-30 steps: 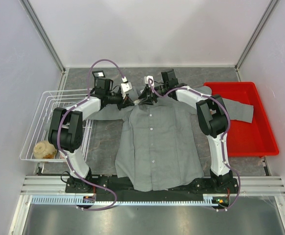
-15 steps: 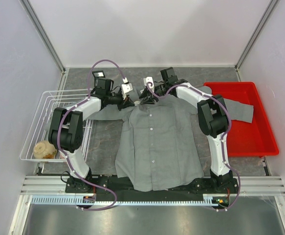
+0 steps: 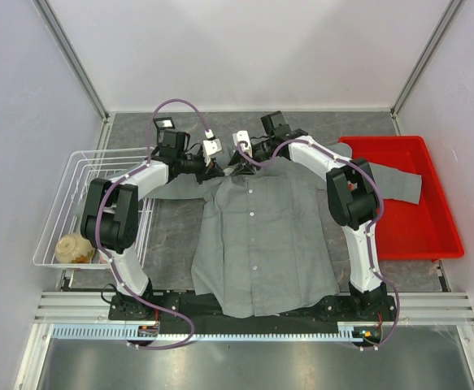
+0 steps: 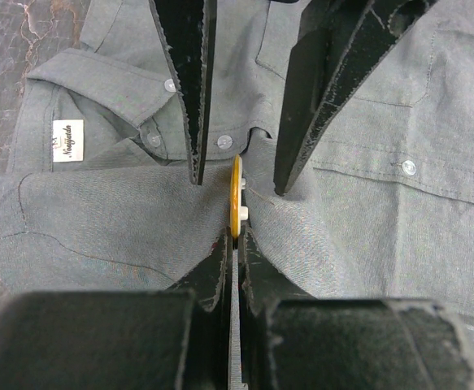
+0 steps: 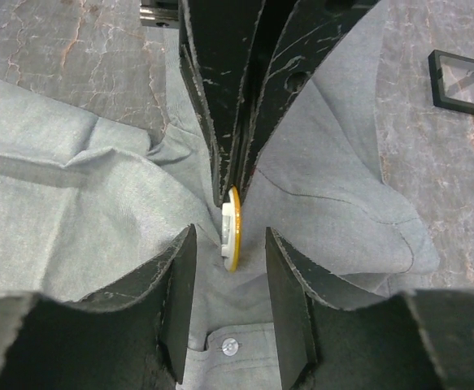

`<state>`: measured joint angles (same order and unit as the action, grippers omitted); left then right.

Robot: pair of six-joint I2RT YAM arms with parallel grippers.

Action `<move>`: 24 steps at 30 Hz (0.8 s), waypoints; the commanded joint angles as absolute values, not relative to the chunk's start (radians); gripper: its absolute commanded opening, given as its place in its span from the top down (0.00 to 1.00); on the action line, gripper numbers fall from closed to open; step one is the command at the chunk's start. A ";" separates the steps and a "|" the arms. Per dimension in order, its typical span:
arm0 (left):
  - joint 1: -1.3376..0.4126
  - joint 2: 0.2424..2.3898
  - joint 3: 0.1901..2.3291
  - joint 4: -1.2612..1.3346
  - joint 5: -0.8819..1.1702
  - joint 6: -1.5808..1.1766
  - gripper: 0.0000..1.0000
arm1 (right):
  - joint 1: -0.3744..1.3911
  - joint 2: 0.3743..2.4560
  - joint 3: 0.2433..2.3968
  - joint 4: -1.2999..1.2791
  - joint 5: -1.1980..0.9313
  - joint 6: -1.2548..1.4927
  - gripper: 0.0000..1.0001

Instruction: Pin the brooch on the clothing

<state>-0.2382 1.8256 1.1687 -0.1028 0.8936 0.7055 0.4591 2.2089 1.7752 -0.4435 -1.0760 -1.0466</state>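
The clothing [image 3: 257,236], a grey button-front shirt, lies flat between the arms with its collar at the far end. Both grippers meet above the collar. My left gripper [image 4: 235,236] is shut on the brooch [image 4: 236,197], a small orange-gold disc with a white back, held edge-on just over the fabric [image 4: 98,211]. My right gripper [image 5: 231,240] faces it from the other side. It is open, and its fingers [image 5: 180,301] stand either side of the brooch [image 5: 233,230] without touching it. In the top view the brooch shows as a small pale spot between the left gripper [image 3: 215,166] and right gripper [image 3: 238,162].
A white wire basket [image 3: 66,195] at the left holds a tan round thing [image 3: 74,248]. A red tray [image 3: 407,211] sits at the right with a shirt sleeve draped over it. A small black box with a clear lid [image 5: 463,81] lies beyond the collar.
The right wrist has shifted slightly left, toward the left gripper, and its jaws stand a touch wider. The left arm and the brooch have held still.
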 commanded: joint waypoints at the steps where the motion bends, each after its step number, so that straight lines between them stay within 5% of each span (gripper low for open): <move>1: -0.247 1.804 1.187 -0.091 0.925 0.758 0.98 | 0.465 2.230 1.833 -0.457 -1.106 -1.083 0.56; 11: -0.247 1.804 1.187 -0.091 0.925 0.758 0.98 | 0.471 2.232 1.825 -0.466 -1.081 -1.103 0.54; 16: -0.249 1.804 1.189 -0.091 0.928 0.756 0.98 | 0.469 2.230 1.825 -0.483 -1.078 -1.138 0.44; 24: -0.252 1.804 1.189 -0.091 0.928 0.755 0.98 | 0.480 2.237 1.827 -0.485 -1.063 -1.138 0.55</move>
<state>-0.2390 1.8256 1.1687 -0.1028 0.8936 0.7059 0.4683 2.2250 1.7969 -0.4877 -1.0370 -1.1011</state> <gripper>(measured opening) 0.034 0.469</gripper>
